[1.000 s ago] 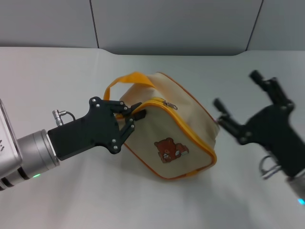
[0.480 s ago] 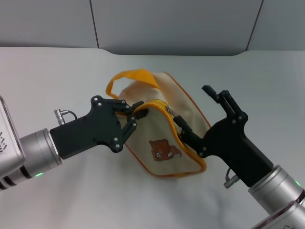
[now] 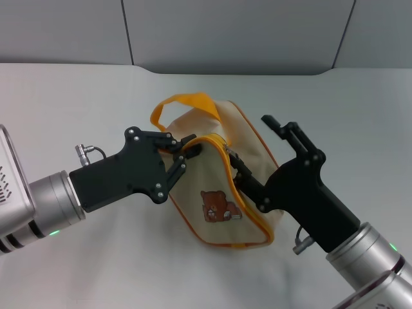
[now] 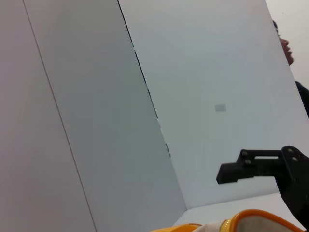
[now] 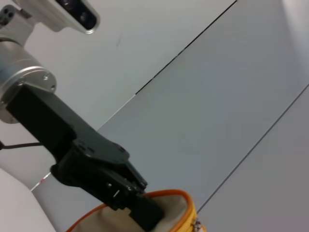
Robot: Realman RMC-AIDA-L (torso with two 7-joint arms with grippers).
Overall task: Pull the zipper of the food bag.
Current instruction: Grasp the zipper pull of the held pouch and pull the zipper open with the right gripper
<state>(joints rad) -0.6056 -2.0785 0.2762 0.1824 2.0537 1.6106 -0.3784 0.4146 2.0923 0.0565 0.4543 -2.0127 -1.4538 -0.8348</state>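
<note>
A white table (image 3: 77,103) runs back to a grey panelled wall (image 3: 232,32). At its centre sits the food bag (image 3: 222,187), bear patch facing the head camera, its loop handle (image 3: 183,104) arching at the rear. The left gripper (image 3: 183,154) is pinched onto the bag's corner at the zipper (image 3: 215,143) end. The right gripper (image 3: 254,154) is spread, one finger lying along the zipper band, the other raised beyond the bag.

White table (image 3: 77,96) carrying a beige food bag (image 3: 248,138).
The bag is sitting near the table's middle, closer to the far edge, its bear patch facing forward.
</note>
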